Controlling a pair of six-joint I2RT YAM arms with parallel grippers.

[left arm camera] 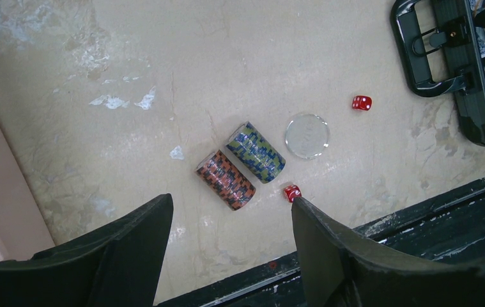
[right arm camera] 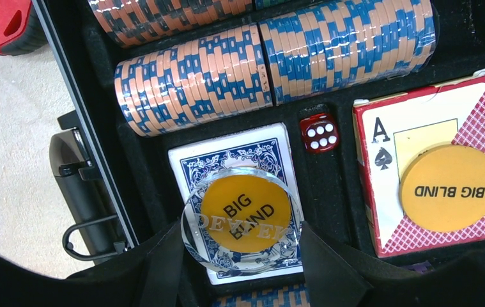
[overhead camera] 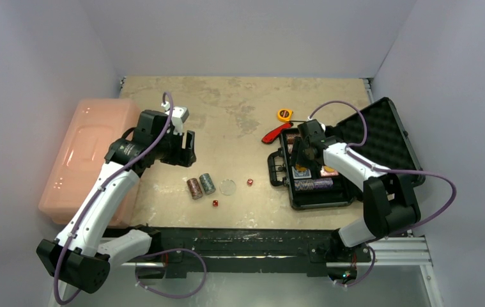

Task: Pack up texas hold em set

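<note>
The black hard case (overhead camera: 380, 137) lies open at the right, its foam lid tilted back. Inside are chip rolls (right arm camera: 265, 64), a blue card deck (right arm camera: 227, 150), a red card deck (right arm camera: 386, 192) carrying a yellow "big blind" disc (right arm camera: 449, 187), and one red die (right arm camera: 319, 133). My right gripper (right arm camera: 239, 235) is shut on a clear disc (right arm camera: 243, 256), held just above the blue deck and a second yellow disc. My left gripper (left arm camera: 230, 203) hangs open over the table with nothing in it. Below it lie two chip rolls (left arm camera: 227, 179) (left arm camera: 255, 152), another clear disc (left arm camera: 307, 135) and two red dice (left arm camera: 361, 102) (left arm camera: 291, 192).
A large pink bin (overhead camera: 89, 153) fills the table's left side behind my left arm. A yellow tape measure (overhead camera: 284, 115) and a red-handled tool (overhead camera: 273, 134) lie just beyond the case. The case handle (left arm camera: 422, 57) faces the loose pieces. A black rail (overhead camera: 239, 240) runs along the near edge.
</note>
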